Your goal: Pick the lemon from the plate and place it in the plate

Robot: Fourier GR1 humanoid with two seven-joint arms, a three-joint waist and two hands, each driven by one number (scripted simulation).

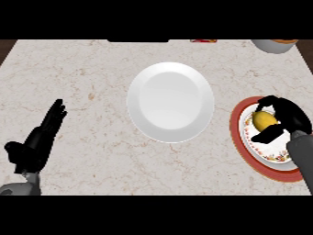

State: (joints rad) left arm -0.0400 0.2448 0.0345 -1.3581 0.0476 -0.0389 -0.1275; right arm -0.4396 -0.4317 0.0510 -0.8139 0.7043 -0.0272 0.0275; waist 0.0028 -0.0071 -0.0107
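head view has the right hand (287, 120) over the red-rimmed plate (236, 120) at the right edge of the frame, fingers and thumb curled round the lemon (264, 120), which sits on that plate. i'd close fully on it, lift straight up so it clears the rim, then carry it left to the white plate (170, 102) in the middle. nothing lies between the two plates. left hand (40, 137) rests at lower left, fingers straight. a bowl (274, 45) sits at upper right, well off the path.
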